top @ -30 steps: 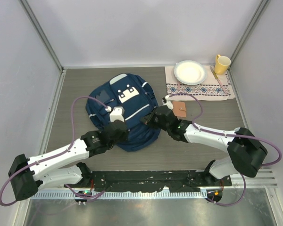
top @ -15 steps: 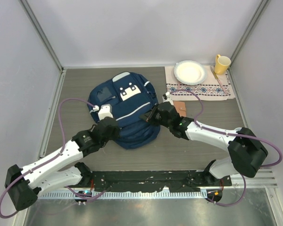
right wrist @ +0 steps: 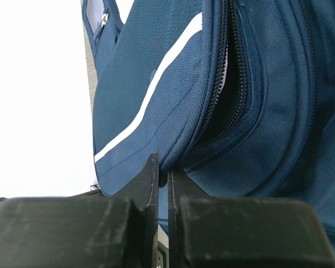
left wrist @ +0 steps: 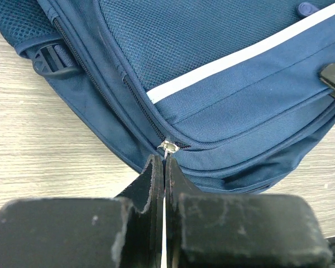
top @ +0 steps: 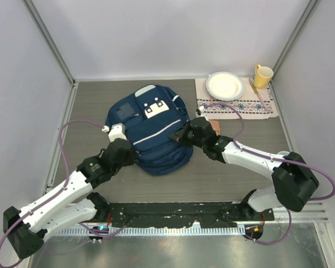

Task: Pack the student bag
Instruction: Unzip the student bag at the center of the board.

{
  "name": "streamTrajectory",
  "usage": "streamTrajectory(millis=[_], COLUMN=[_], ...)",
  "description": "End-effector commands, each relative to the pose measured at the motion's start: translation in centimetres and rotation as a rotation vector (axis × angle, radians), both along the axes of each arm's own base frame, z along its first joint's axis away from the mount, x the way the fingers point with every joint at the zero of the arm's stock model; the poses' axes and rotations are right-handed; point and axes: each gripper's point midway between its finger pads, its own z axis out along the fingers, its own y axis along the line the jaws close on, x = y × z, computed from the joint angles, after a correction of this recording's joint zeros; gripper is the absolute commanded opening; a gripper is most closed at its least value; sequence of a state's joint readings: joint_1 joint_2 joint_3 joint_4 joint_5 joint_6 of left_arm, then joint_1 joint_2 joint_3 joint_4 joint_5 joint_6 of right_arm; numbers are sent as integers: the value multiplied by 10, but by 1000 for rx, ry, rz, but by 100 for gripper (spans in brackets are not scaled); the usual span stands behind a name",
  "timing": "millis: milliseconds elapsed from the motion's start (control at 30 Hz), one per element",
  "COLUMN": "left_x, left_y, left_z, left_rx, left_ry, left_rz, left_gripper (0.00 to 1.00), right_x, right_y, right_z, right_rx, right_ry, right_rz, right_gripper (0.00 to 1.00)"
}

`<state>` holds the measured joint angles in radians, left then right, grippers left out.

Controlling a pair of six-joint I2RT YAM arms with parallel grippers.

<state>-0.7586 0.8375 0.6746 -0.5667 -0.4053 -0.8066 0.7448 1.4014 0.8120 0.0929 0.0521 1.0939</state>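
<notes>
the student bag (top: 151, 131) is laid flat on the table (top: 89, 106), near its middle. its zipper pull (left wrist: 168, 147) is pinched in the jaws of the left gripper (left wrist: 164, 164); its fabric edge is clamped in the jaws of the right gripper (right wrist: 163, 167).

Grey wood-grain table (top: 89, 103); plain white walls (top: 173, 33); metal corner posts (top: 51, 42)
</notes>
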Motion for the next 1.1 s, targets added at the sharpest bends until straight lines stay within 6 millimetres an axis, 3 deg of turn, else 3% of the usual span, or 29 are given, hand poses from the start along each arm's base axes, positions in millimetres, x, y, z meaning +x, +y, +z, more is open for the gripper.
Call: streamTrajectory(millis=[0, 233, 433, 633, 733, 767, 867, 1067], left_x=[-23, 9, 25, 32, 24, 20, 10, -3], left_y=[50, 59, 63, 52, 46, 47, 55, 67], left_z=[-23, -9, -13, 1, 2, 0, 7, 27], left_rx=[158, 283, 416, 321, 238, 228, 171, 129], left_ry=[86, 2, 17, -57, -66, -64, -85, -127], left_rz=[109, 197, 240, 211, 174, 175, 196, 199], left_gripper=[0, 0, 0, 0, 19, 36, 68, 94], right_x=[50, 44, 39, 38, 36, 35, 30, 7], right_y=[-33, -34, -35, -27, -22, -20, -15, -5], right_z=[49, 52, 47, 48, 50, 51, 46, 29], right_rx=[-10, -11, -16, 2, 12, 18, 17, 59], right_ry=[-162, -170, -160, -161, -164, -166, -162, -140], right_rz=[-150, -118, -104, -65, -34, -22, 2, 68], right_gripper=[1, 1, 1, 1, 1, 1, 1, 6])
